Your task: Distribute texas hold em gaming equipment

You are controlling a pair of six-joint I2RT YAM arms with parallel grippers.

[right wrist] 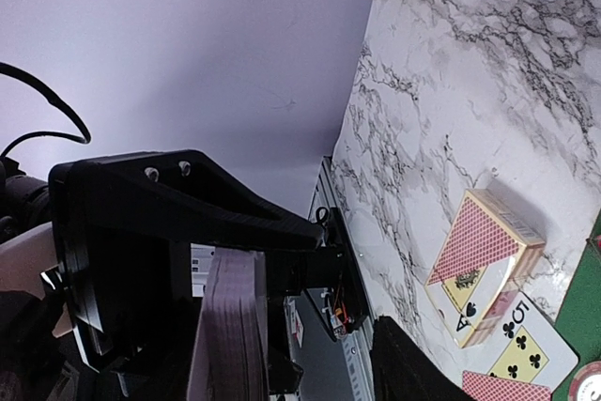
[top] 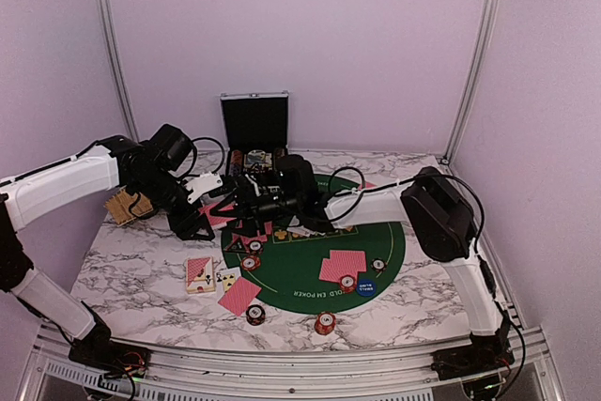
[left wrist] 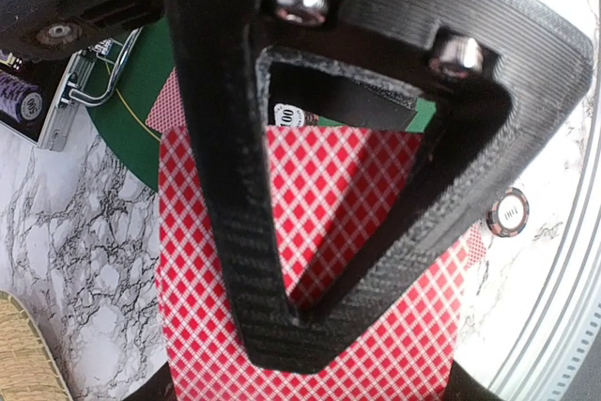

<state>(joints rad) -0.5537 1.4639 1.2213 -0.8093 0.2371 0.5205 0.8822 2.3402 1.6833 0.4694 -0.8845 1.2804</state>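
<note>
Left claw (top: 199,223) is clamped down on a deck of red-backed cards (right wrist: 230,326), held up off the desk (top: 141,269) left of centre, over the far-left rim of the round green mat (top: 310,274). In the left wrist view the checked card back fills the frame behind the black triangular finger (left wrist: 235,232).

Right claw (top: 242,208) meets it from the right. Its jaws stand part-open on either side of the deck's edge, with a gap on one side (no firm grip visible).

The rest of the gear is spread out:
- A card box (top: 199,274) lies near the desk's near-left part, with a face-up five of clubs (right wrist: 521,349) just beside it.
- A single red-backed card (top: 239,295) lies at the mat's near-left rim.
- A pair of red-backed cards (top: 343,265) lies on the mat toward the right.
- A blue disc (top: 364,285) sits just beside that pair, with a striped chip (top: 347,282) touching or nearly touching it.
- Two more chips (top: 255,315) (top: 325,323) sit off the mat, toward the near edge.

The black case (top: 254,119) stands open at the far edge. The woven tray (top: 122,206) is at the left edge, partly hidden by the left arm.
</note>
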